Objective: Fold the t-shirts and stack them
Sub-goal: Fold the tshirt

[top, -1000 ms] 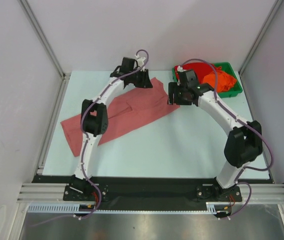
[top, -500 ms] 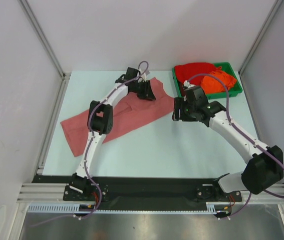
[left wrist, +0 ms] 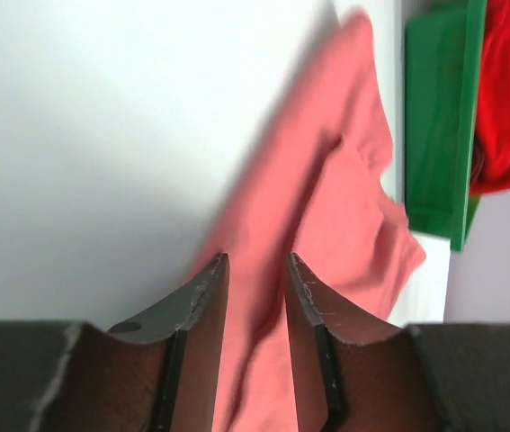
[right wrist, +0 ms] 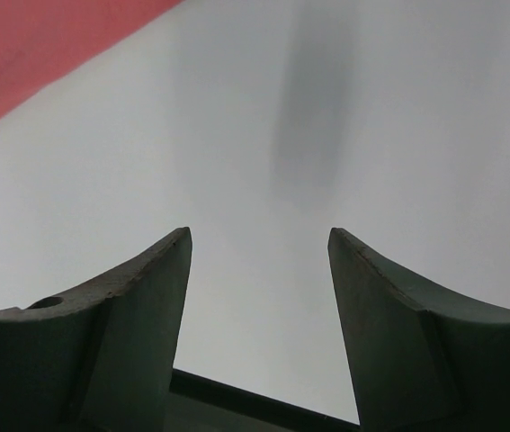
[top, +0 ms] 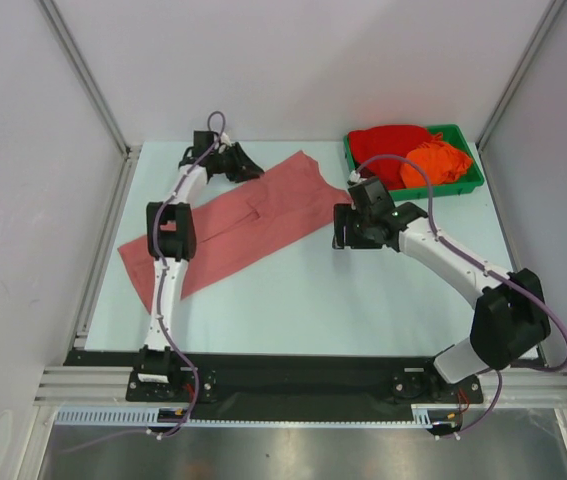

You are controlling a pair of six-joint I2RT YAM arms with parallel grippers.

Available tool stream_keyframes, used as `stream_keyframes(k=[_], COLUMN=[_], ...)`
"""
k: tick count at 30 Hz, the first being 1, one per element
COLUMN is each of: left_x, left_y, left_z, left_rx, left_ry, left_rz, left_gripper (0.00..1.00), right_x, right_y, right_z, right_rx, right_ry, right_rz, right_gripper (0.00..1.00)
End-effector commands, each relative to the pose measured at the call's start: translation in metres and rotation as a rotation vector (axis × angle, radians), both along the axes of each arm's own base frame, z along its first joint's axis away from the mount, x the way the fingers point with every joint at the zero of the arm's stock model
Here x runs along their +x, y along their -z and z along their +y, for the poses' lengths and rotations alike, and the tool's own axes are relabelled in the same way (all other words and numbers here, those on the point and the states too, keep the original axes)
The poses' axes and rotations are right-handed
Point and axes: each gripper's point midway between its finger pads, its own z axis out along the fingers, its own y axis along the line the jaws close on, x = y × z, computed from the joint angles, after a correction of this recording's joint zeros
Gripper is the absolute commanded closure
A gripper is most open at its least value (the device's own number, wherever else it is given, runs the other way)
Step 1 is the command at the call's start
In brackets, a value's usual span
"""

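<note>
The large salmon t-shirt (top: 248, 220) lies spread flat in a diagonal band across the table. My left gripper (top: 255, 172) is at the shirt's far edge. In the left wrist view its fingers (left wrist: 205, 297) stand a narrow gap apart, with salmon cloth (left wrist: 326, 207) showing between and beyond them. I cannot see a pinch. My right gripper (top: 341, 228) is open and empty, low over bare table just off the shirt's right end. Only a corner of the shirt (right wrist: 30, 45) shows in the right wrist view. The bright red t-shirt (top: 388, 143) and the orange t-shirt (top: 438, 160) lie crumpled in the tray.
A green plastic tray (top: 468, 185) stands at the back right corner and also shows in the left wrist view (left wrist: 434, 117). White walls with metal frame rails close in the table on the left, back and right.
My left gripper has moved left along the shirt's far edge. My right gripper has left the shirt's right corner and come down toward the table's middle. The shirt now lies flatter.
</note>
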Motion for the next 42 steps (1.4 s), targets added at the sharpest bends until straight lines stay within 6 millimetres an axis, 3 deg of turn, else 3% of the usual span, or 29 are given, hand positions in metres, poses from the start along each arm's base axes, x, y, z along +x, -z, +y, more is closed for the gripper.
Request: stream_keyframes(k=[1,3,6,7,9,10,11,12,13,14,15,16,17,18,19,21,22,28,30,31,32,35,38,39,40,42], left_x=[0.035,0.036,0.032,0.03,0.028,0.023,0.019,0.021,0.012,0.007,0.006,-0.006,-0.011,-0.019,-0.031,-0.043,-0.052,-0.079,-0.084,-0.081,-0.085,-0.092,-0.094,-0.094,-0.092,-0.092], left_y=[-0.019,-0.027,-0.063,-0.09,-0.117,-0.121,-0.15,-0.154,-0.156,-0.177,-0.177,-0.169,-0.168,-0.176,-0.162,-0.152,-0.143,-0.087,-0.072,-0.074,-0.058,-0.039,-0.023,-0.008,-0.007,0.014], left_z=[0.044,0.052,0.051,0.047,0.044,0.036,0.034,0.037,0.022,0.02,0.019,-0.003,-0.009,-0.017,-0.035,-0.046,-0.06,-0.097,-0.099,-0.1,-0.1,-0.101,-0.096,-0.095,-0.095,-0.089], left_rx=[-0.036,-0.037,-0.011,0.001,0.034,0.053,0.102,0.175,0.226,0.31,0.386,0.445,0.535,0.58,0.635,0.707,0.729,0.892,0.887,0.883,0.879,0.873,0.898,0.911,0.913,0.932], left_ry=[-0.113,-0.119,-0.098,-0.095,-0.091,-0.081,-0.066,-0.099,-0.07,-0.049,-0.064,-0.022,0.038,0.067,0.122,0.188,0.227,0.39,0.408,0.397,0.414,0.431,0.44,0.454,0.452,0.471], left_rz=[-0.08,-0.095,-0.162,-0.205,-0.275,-0.283,-0.363,-0.385,-0.394,-0.479,-0.504,-0.508,-0.567,-0.608,-0.61,-0.63,-0.63,-0.582,-0.524,-0.519,-0.474,-0.423,-0.38,-0.356,-0.357,-0.315], left_gripper=[0.63,0.63,0.58,0.54,0.51,0.46,0.44,0.43,0.39,0.37,0.35,0.3,0.28,0.27,0.28,0.3,0.32,0.3,0.31,0.31,0.31,0.31,0.3,0.3,0.3,0.29], right_x=[0.008,0.008,0.008,0.006,0.007,0.005,0.004,0.003,0.001,-0.001,-0.003,-0.006,-0.008,-0.01,-0.011,-0.017,-0.018,-0.029,-0.033,-0.033,-0.034,-0.037,-0.035,-0.033,-0.032,-0.028], right_y=[-0.013,-0.015,-0.007,-0.005,-0.002,-0.001,-0.004,-0.005,-0.005,-0.006,-0.01,-0.007,-0.008,-0.013,-0.015,-0.019,-0.02,-0.034,-0.032,-0.032,-0.037,-0.035,-0.029,-0.025,-0.022,-0.019], right_z=[0.02,0.027,0.032,0.035,0.039,0.043,0.044,0.046,0.045,0.046,0.045,0.042,0.041,0.039,0.037,0.03,0.026,0.002,-0.006,-0.011,-0.014,-0.023,-0.024,-0.022,-0.019,-0.013], right_rx=[0.026,0.028,0.041,0.049,0.059,0.062,0.068,0.072,0.068,0.067,0.074,0.07,0.074,0.081,0.08,0.075,0.068,0.073,0.071,0.072,0.084,0.092,0.096,0.096,0.099,0.109], right_ry=[-0.014,-0.022,-0.021,-0.025,-0.024,-0.035,-0.037,-0.039,-0.036,-0.039,-0.04,-0.036,-0.033,-0.033,-0.028,-0.025,-0.016,0.01,0.022,0.033,0.037,0.052,0.051,0.048,0.041,0.033], right_rz=[-0.036,-0.044,-0.03,-0.022,-0.011,-0.007,-0.015,-0.019,-0.02,-0.022,-0.034,-0.028,-0.031,-0.043,-0.051,-0.064,-0.072,-0.12,-0.116,-0.118,-0.132,-0.138,-0.128,-0.121,-0.112,-0.102], right_gripper=[0.32,0.32,0.32,0.32,0.32,0.32,0.32,0.32,0.32,0.32,0.32,0.32,0.31,0.31,0.31,0.31,0.31,0.3,0.3,0.3,0.3,0.29,0.28,0.28,0.28,0.28])
